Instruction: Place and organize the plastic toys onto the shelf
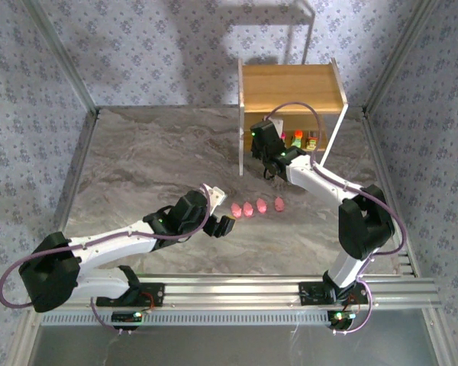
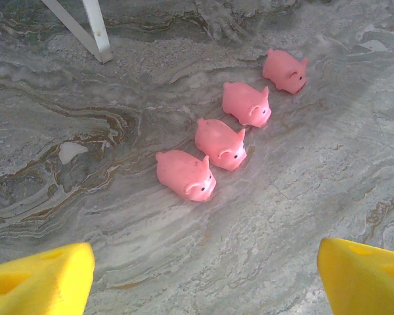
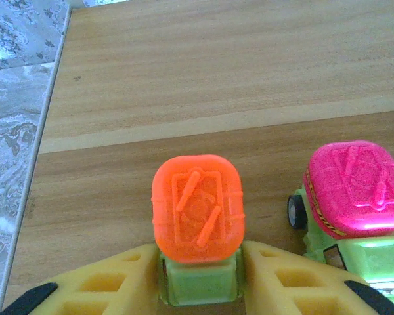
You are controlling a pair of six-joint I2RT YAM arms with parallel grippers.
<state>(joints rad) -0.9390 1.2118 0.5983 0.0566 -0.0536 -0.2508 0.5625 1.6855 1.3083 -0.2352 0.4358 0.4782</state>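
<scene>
Low in the left wrist view, the left claw (image 2: 203, 262) gapes wide and empty over the table (image 2: 315, 190). Beyond it, four pigs (image 2: 220, 143) stand in a diagonal row running to the upper right. Farther off, on the shelf (image 3: 184, 79) board, the right claw (image 3: 200, 254) is opening around the green base of the orange-topped toy (image 3: 197, 207). A pink-topped toy (image 3: 354, 187) stands just to its right.
</scene>
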